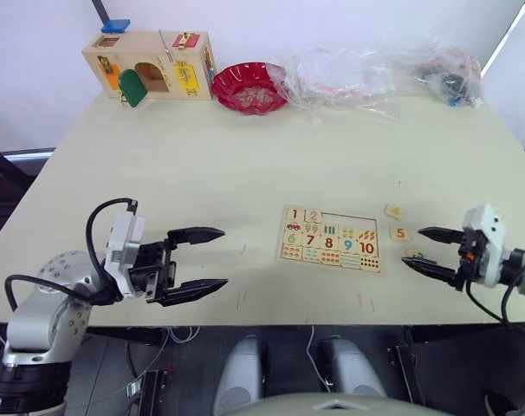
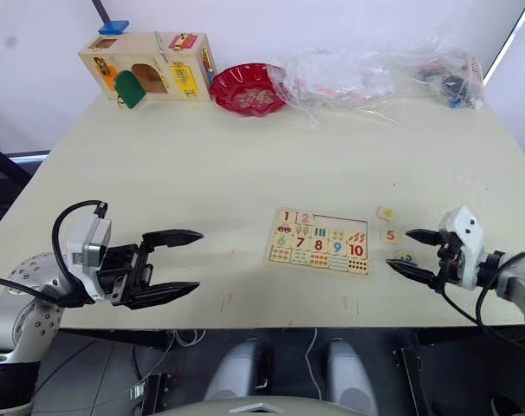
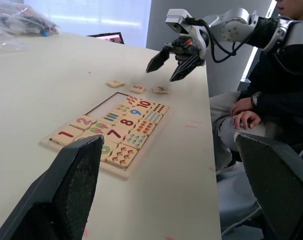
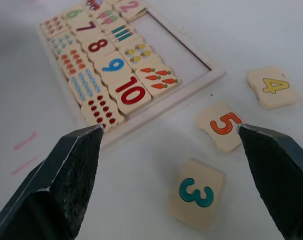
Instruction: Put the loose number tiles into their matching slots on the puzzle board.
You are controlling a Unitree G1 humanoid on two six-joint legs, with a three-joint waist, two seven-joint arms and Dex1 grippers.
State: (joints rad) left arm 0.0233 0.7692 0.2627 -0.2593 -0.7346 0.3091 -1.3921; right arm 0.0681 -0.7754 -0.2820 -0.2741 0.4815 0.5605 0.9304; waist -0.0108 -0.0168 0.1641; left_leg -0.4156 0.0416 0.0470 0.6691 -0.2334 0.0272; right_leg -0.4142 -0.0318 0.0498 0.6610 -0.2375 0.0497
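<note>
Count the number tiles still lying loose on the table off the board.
3: the teal 3 tile between the right gripper's open fingers, the orange 5 tile next beyond it, and the yellow 4 tile farthest, all beside the puzzle board.

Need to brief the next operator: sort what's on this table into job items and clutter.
Job: puzzle board holding tiles 1, 2 and 6 through 10; loose 3 tile, 5 tile, 4 tile; open right gripper.

Clutter: latch box, red bowl, plastic bags.
</note>
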